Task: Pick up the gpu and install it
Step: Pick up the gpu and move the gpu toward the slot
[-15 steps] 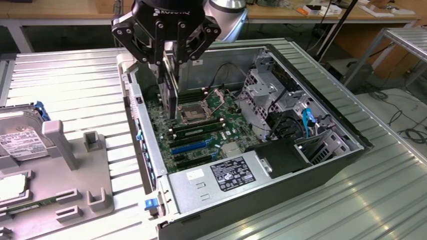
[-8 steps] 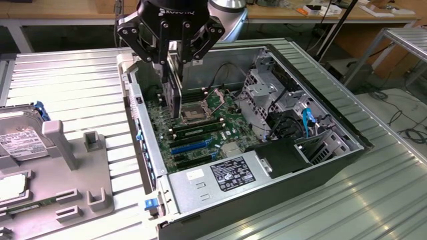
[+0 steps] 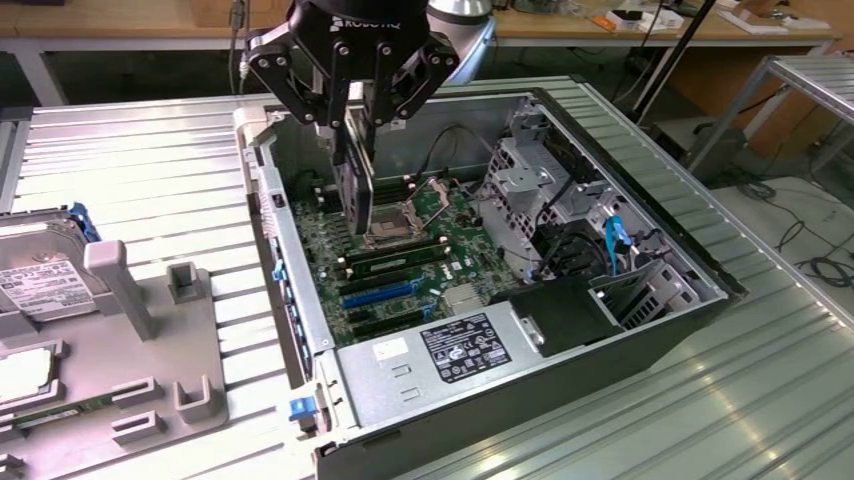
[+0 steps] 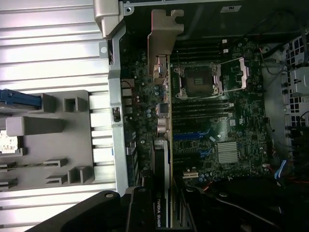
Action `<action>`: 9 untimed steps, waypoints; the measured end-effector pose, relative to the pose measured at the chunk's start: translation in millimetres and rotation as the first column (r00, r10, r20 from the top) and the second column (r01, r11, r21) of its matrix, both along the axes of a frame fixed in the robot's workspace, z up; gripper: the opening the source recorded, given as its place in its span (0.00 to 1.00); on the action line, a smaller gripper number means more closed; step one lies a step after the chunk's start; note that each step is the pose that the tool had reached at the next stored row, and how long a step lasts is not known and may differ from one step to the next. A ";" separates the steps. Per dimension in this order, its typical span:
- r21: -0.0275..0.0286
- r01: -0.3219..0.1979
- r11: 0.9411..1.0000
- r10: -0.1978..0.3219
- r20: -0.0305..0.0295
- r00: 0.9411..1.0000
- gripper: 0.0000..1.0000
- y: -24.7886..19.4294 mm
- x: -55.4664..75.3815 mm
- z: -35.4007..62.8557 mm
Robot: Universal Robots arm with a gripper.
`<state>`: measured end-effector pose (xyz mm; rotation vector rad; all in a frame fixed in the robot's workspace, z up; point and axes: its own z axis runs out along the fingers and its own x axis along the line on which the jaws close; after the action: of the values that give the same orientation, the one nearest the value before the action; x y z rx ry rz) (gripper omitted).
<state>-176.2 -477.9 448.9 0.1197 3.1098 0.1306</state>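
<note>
Holding: black metal two-finger gripper point(image 3: 358, 118), jaws part-way closed and pinched on the flat faces of the gpu point(image 3: 358, 190), a thin dark grey rectangular card with a silvery metal end bracket.
Gpu place: hanging on edge over the green motherboard point(image 3: 447, 255), at about eleven o'clock of the open dark grey steel computer case point(image 3: 641, 215) in the exterior view. Its lower edge is by the square silvery processor socket point(image 3: 395, 228); whether it touches the board I cannot tell.
Slots: long blue plastic expansion slots point(image 3: 380, 292) lie toward six o'clock from the card, apart from it.
Risk, socket: as I judge it, a descent from here would land the card's edge on the open socket and its thin wire lever, not in a slot.
Risk, bracket: the bent bracket point(image 4: 161, 43) looks near the case's rear wall; it could snag there and tilt the card.
Risk, grip: smooth thin faces and narrow pads mean a knock could twist the card in the jaws.
Risk, seating: a slightly tilted edge connector would likely jam on a slot's lips.
Textures: ribbed, shiny sheet-metal table point(image 3: 160, 160); matte board crowded with small parts; finned silvery heatsink point(image 4: 227, 152); narrow green memory sticks point(image 3: 400, 262); boxy silvery power supply point(image 3: 454, 350) with a black label, at six o'clock of the case.
</note>
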 end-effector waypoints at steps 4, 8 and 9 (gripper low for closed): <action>0.000 0.000 1.000 0.000 0.000 1.000 0.27 0.2 3.0 0.0; 0.000 0.000 1.000 0.000 0.000 1.000 0.27 0.4 6.4 0.0; 0.000 0.000 1.000 0.000 0.000 1.000 0.27 0.4 7.1 0.0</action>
<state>-169.1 -477.5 448.9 0.1199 3.1098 0.1306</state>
